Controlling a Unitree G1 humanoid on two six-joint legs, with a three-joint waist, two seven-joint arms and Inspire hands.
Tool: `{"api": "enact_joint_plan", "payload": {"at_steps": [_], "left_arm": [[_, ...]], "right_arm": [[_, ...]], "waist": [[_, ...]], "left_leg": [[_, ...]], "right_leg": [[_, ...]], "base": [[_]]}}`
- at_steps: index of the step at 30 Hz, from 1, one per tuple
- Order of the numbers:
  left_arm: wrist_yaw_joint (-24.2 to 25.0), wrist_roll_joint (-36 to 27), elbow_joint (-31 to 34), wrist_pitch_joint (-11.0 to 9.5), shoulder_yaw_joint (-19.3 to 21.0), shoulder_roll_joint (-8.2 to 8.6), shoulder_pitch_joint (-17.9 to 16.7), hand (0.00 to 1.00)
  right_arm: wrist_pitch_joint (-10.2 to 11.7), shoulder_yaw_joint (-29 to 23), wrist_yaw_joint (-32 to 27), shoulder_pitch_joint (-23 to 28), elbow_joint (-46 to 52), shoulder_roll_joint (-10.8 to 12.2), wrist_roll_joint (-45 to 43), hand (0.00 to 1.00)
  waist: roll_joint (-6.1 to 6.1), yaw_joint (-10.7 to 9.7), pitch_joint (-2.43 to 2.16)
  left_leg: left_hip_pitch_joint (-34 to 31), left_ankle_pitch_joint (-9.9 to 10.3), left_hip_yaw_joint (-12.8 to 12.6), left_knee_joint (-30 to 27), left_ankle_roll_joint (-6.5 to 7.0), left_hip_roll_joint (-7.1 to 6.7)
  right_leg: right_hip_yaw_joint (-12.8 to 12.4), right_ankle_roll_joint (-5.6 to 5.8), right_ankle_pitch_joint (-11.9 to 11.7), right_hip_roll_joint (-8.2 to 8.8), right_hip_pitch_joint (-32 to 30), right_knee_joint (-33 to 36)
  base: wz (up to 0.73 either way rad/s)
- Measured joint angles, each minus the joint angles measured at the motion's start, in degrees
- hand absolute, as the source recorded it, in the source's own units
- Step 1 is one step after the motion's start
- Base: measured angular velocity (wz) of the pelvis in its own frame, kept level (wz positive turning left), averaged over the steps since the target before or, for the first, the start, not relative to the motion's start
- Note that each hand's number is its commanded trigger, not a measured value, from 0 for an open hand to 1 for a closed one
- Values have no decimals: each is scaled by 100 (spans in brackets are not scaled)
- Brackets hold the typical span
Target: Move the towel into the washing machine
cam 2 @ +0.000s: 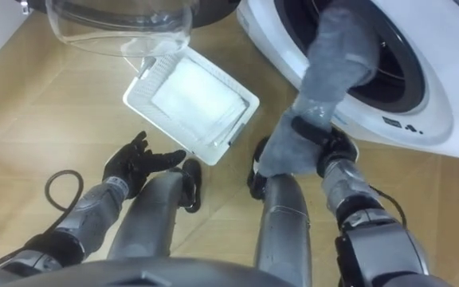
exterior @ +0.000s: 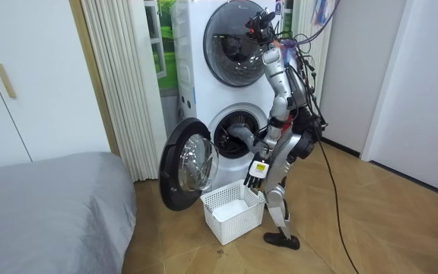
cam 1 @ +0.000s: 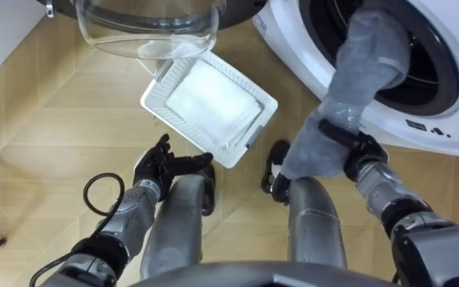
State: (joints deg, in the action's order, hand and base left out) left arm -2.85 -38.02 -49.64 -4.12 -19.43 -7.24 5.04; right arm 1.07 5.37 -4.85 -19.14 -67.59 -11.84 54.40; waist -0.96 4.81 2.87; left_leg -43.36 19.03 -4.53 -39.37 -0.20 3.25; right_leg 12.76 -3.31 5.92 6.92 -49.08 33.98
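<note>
While the robot stands just in front of the white front-loading washing machine (cam 1: 453, 131), whose round glass door (cam 1: 146, 28) is swung open, the soft grey towel (cam 1: 357, 72) is partly in. Its upper end lies over the lip and into the dark drum opening (cam 1: 433, 60). Its lower end hangs outside, below the right hand (cam 1: 362, 151), whose fingers are curled tight round the cloth. The left hand (cam 1: 159, 166) hangs low over the wooden floor (cam 1: 46, 135), fingers loosely spread and holding nothing. It is near the white slatted plastic basket (cam 1: 243, 78) (something pale lies flat in its bottom; I cannot tell what).

The towel looks light and thoroughly limp. It will sag wherever it is unsupported, and it is too soft to be pushed in from its far end. Its nap should grip well, so slipping is a small worry. The hanging tail is the weight that could drag it back out over the lip. The sensible hold is therefore above that lower end, which needs carrying up and through the opening before any release.
</note>
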Motion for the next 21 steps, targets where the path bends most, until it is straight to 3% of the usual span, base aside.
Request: {"api": "enact_joint_plan", "payload": {"at_steps": [4, 10, 14, 15, 16, 17, 21], "left_arm": [[-71, -19, 11, 53, 1, -5, 21, 0], [-220, -20, 5, 142, 9, -123, 96, 0], [-375, -57, 303, 216, 23, -293, 72, 0], [-451, -44, 350, 215, 27, -326, 50, 0], [-483, -52, 398, 210, 40, -360, 11, 0], [-545, -51, 512, 198, 65, -436, -68, 0], [-623, -1, 710, 157, 130, -476, -277, 0]], "right_arm": [[-121, -178, 16, -47, -1, -36, 764, 100], [-350, -421, -41, -290, -2, -335, 1260, 100], [-500, -459, -250, -646, 44, -788, 1620, 100], [-510, -491, -366, -759, 90, -906, 1715, 100], [-575, -512, -408, -831, 105, -958, 1804, 100], [-849, -515, -476, -938, 126, -974, 2061, 100], [-1005, -707, -872, -1213, 138, -980, 2424, 100]], "waist": [[-40, -18, 24], [-174, -156, 90], [-305, -191, 76], [-388, -201, 66], [-421, -225, 60], [-481, -299, 56], [-550, -360, 59]], "left_leg": [[-26, 7, 1, -40, 11, -1], [-60, 15, -36, -144, 43, -110], [-307, 46, -95, -362, 82, -108], [-296, 47, -157, -366, 87, -118], [-293, 53, -172, -385, 96, -113], [-293, 57, -178, -413, 101, -100], [-342, 82, -197, -549, 149, -109]], "right_leg": [[-1, 7, 3, 8, -15, 32], [-132, 44, 107, 109, -159, 335], [-190, 38, 107, 147, -422, 519], [-191, 28, 97, 198, -443, 566], [-191, 27, 97, 205, -444, 583], [-187, 22, 93, 199, -436, 581], [-183, 50, 57, 224, -441, 639]], "base": [[0], [4], [-1], [-7], [-6], [0], [1]]}}
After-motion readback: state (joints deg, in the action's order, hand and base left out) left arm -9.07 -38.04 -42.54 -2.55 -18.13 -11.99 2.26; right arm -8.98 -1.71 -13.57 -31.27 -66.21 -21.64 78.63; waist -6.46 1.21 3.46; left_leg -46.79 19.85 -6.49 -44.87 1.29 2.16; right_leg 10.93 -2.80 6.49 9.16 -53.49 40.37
